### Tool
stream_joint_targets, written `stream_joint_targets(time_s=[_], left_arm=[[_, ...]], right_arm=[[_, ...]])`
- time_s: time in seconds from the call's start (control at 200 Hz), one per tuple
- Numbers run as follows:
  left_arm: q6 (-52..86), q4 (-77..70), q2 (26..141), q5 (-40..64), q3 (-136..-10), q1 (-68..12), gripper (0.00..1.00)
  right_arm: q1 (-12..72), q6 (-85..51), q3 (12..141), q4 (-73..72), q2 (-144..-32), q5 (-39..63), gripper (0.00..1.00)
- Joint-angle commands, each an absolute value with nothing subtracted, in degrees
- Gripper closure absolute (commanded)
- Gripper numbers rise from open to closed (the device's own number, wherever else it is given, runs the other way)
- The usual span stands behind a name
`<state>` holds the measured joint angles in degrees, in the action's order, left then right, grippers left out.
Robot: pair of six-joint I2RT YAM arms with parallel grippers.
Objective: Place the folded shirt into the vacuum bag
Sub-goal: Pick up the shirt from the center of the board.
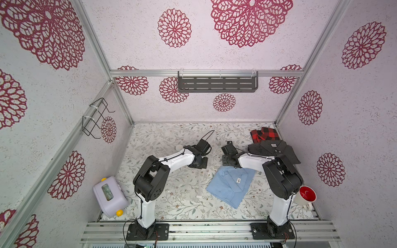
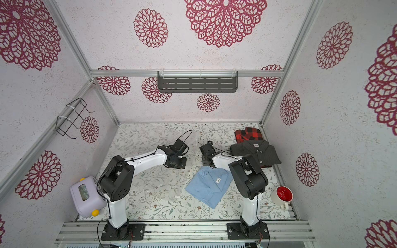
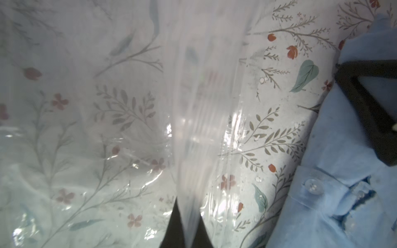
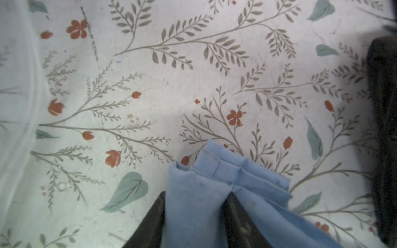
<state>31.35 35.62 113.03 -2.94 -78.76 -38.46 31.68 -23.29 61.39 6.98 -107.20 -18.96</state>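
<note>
As both top views show, the shirt [image 1: 231, 186] [image 2: 209, 186] lies slantwise on the table, collar end farthest back under the right gripper [image 1: 228, 164]. 
Left wrist: the left gripper [image 3: 187, 216] is closed, pinching the bag [image 3: 193, 128] beside the shirt. 
Right wrist: the right gripper's jaws are closing on a shirt fold [image 4: 199, 193].

Both top views look down from above the tabletop's [image 1: 171, 211] front edge; the close wrist cameras share the blue shirt [image 3: 343, 171].

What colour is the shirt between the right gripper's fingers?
Plain light blue; the folded shirt shows best in the right wrist view, between the right gripper's open fingers.
</note>
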Motion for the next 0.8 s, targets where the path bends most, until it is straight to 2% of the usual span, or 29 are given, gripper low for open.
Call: stream_joint_targets(time_s=[0.0, 0.065, 0.285, 0.796], left_arm=[[32.5, 33.9, 114.8, -0.5, -78.6, -39.5, 1.0], [32.9, 33.4, 115.1, 0.1, -78.4, -39.9, 1.0], [33.9, 32.6, 115.7, 1.9, -78.6, -40.8, 1.0], [38.2, 30.4, 117.3, 6.3, -81.5, -42.3, 1.0]], right_arm=[[31.3, -21.0, 58.6, 6.8, -106.3, -15.3, 0.61], [31.2, -20.6, 58.0, 5.7, -105.9, -15.2, 0.64], [30.4, -19.8, 52.0, -2.6, -100.2, -13.7, 1.0], [27.3, -26.4, 43.3, -22.8, -88.8, -0.1, 1.0]])
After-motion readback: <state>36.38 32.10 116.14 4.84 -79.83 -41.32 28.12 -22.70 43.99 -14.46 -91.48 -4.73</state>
